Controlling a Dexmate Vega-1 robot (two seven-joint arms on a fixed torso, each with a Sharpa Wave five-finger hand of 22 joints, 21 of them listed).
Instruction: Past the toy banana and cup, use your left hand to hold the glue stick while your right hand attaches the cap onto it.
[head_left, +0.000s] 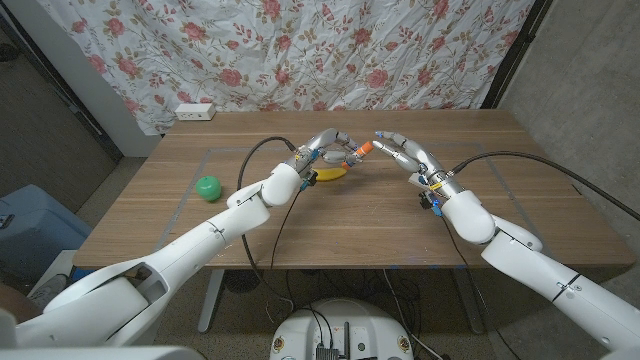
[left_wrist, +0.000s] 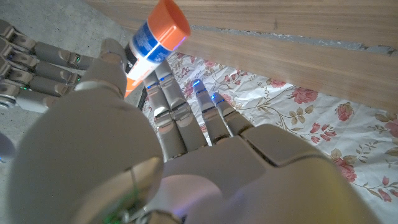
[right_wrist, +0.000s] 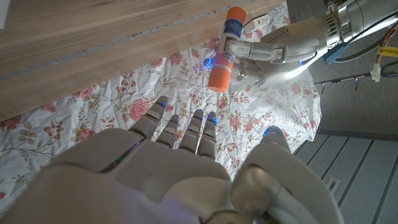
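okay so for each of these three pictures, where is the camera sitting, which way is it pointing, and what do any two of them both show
Head view: on the robot's head, looking down at the wooden table; both arms, left hand, right hand.
Left wrist view: on the left wrist, looking along the left hand holding the glue stick.
Right wrist view: on the right wrist, looking past the right hand toward the glue stick.
All three views share the glue stick.

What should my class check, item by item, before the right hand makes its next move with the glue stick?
1. Left hand grips the glue stick: ok.
2. Stick is lifted off the table: ok.
3. Cap is on the stick: orange shows at both ends in the right wrist view, ok.
4. Right hand holds nothing, fingers apart: ok.
5. Toy banana and green cup lie out of the way: ok.
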